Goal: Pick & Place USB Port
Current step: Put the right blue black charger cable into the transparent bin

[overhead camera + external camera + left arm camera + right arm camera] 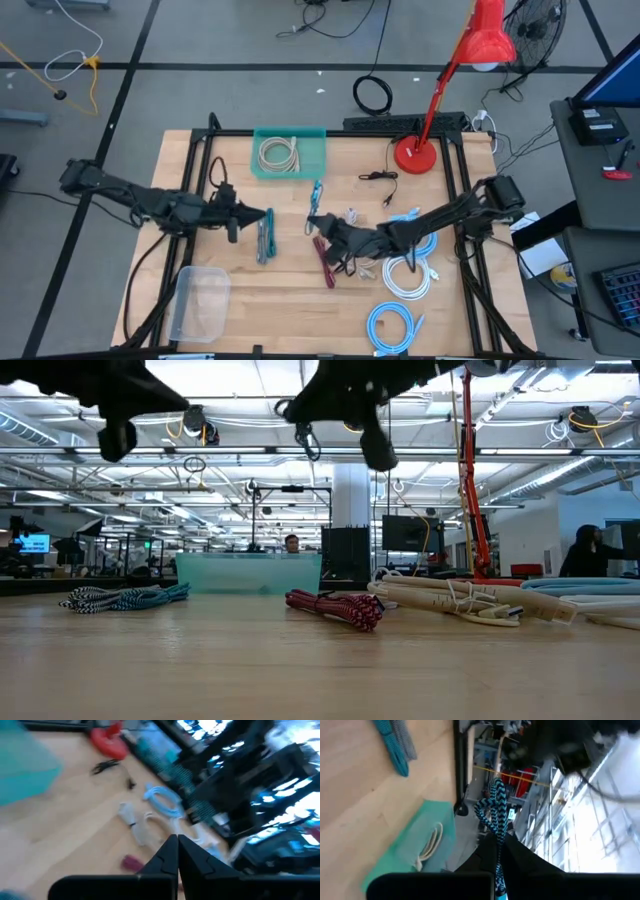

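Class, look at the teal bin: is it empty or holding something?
Holding something: the teal bin contains one coiled beige cable, seen from above.

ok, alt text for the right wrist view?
The right pincer is shut on a blue-and-black braided cable, held above the wooden table. Past it sits a teal bin holding a coiled beige cable.

You are looking at a big room with a grey floor (250, 40) marked by dark lines. Cords lie on it beside a fan (535, 25). A desk (600, 200) stands at the right. Far back, long ceiling lights (560, 470) shine, and a person (291, 544) sits there.
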Controlling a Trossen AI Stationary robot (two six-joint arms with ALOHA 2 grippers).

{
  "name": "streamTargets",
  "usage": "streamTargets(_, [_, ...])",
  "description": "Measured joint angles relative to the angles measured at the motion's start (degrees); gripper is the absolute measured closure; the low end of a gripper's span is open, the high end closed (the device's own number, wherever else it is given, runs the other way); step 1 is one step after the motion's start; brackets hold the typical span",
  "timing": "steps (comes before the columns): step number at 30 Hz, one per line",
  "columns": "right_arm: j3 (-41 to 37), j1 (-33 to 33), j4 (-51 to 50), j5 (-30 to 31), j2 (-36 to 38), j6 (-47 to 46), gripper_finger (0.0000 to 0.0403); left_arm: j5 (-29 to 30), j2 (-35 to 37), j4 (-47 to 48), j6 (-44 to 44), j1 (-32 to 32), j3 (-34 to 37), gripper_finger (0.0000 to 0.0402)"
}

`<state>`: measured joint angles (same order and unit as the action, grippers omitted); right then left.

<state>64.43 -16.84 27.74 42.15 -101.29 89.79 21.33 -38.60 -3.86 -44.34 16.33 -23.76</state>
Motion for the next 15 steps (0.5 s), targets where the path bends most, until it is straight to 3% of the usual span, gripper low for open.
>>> streamTargets(6, [2.1,0.1,1.1,-0.2,-3.8,-1.6,0.0403,-11.3,-4.2,-7.8,3.9,-6.3,0.4,0.0358])
streamTargets(12, [2.3,-1.9,2.3,2.8,-3.8,0.0,0.0403,-19.6,-11.9,-10.3,-1.6,-11.8,0.4,0.0247])
streamTargets(15, [2.3,-3.1,3.9,4.2,-3.7,1.6,0.0403,-21.9,-16.8,-16.4,-1.9,-13.5,0.4,0.0195])
